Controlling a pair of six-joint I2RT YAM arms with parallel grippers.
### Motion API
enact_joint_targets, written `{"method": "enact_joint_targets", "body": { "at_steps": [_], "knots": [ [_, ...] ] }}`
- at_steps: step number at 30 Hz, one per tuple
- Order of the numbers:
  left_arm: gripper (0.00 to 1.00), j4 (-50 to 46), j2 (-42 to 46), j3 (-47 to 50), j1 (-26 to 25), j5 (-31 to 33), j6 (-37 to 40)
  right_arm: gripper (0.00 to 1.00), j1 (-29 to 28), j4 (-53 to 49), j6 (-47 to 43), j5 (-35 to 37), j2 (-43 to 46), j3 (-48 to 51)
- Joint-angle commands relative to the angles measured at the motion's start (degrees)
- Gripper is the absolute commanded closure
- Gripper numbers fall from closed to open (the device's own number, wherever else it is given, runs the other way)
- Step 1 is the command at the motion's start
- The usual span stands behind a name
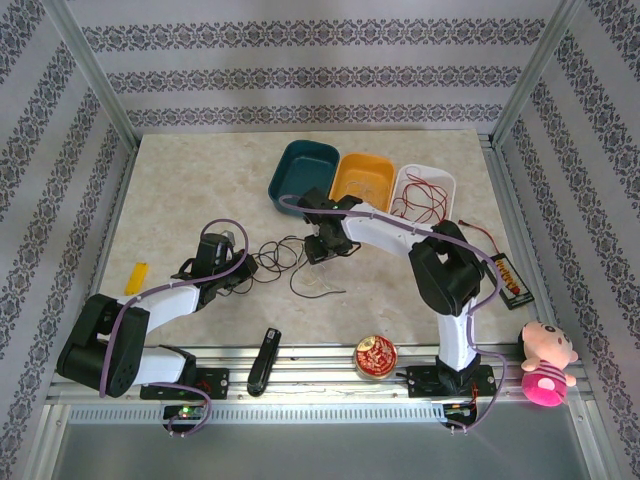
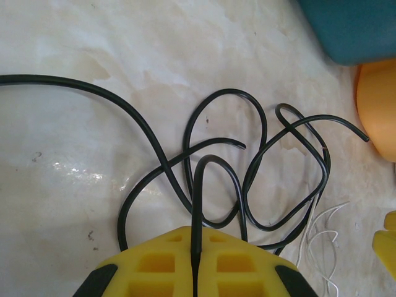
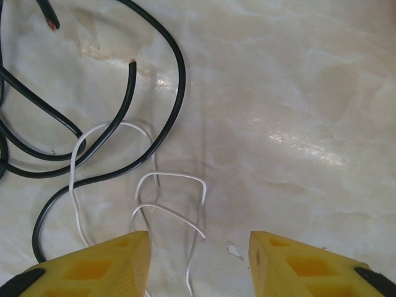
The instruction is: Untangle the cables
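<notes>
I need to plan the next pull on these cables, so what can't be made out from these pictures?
- Left wrist: the black cable disappears into the shut left gripper, which hides the rest of it.
- Right wrist: the white cable is cut off by the bottom edge, below the open right gripper.
- Top view: the tangle is too thin and small to tell which strand crosses over which.

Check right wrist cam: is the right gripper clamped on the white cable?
No, the right gripper stands open, jaws apart, and the white cable lies loose on the table between them.
</notes>
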State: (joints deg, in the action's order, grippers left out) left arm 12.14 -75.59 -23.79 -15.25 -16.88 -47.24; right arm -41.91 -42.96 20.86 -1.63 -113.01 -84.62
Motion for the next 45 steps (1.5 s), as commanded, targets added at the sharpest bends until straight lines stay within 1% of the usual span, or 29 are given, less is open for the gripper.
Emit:
{"method": "enact_joint_targets", "body": {
  "at_steps": [1,4,7,14,18,21,30,35,38,41,45],
  "knots": [
    [1.0,1.5,-0.2,0.1,0.7,-0.3,-0.4,0.54,-1.0,-2.1,-0.6,-0.3,-1.0,-1.8],
    [1.0,1.8,-0.6,0.1,0.6,-0.4,-0.5,0.51,-0.9,-1.6,-0.7,-0.8,-2.1,-1.9],
    [1.0,2.3,-1.1,0.1,0.6,-0.6,-0.7,0.41,-1.2,-1.1,-0.8,-1.3,-3.2,-2.2],
    [1.0,3.1,-1.7,0.4,0.6,-0.9,-0.9,0.33,-2.4,-0.9,-1.1,1.8,-6.4,-4.1],
    [1.0,3.1,-1.6,0.5,0.7,-0.9,-0.9,0.31,-3.0,-1.6,-1.3,3.4,-8.2,-5.2],
    [1.0,3.1,-1.4,0.6,0.6,-0.8,-0.9,0.33,-3.4,-2.3,-1.4,5.3,-9.2,-5.8],
    [1.0,3.3,-1.5,0.7,0.6,-0.8,-1.0,0.51,-3.7,-2.3,-1.3,4.9,-10.5,-4.4],
    [1.0,3.5,-1.6,0.8,0.7,-0.8,-1.1,0.66,-3.8,-2.2,-1.0,4.8,-10.0,-3.4],
    [1.0,3.6,-1.7,0.9,0.6,-0.9,-1.0,0.77,-3.8,-2.1,-1.0,5.0,-9.3,-3.1],
    [1.0,3.6,-1.6,0.9,0.6,-0.9,-1.1,0.85,-3.8,-2.2,-1.0,4.9,-8.4,-3.1],
    [1.0,3.7,-1.5,1.0,0.7,-1.0,-1.1,0.91,-3.8,-2.3,-1.0,5.2,-6.9,-3.4]
  ]
}}
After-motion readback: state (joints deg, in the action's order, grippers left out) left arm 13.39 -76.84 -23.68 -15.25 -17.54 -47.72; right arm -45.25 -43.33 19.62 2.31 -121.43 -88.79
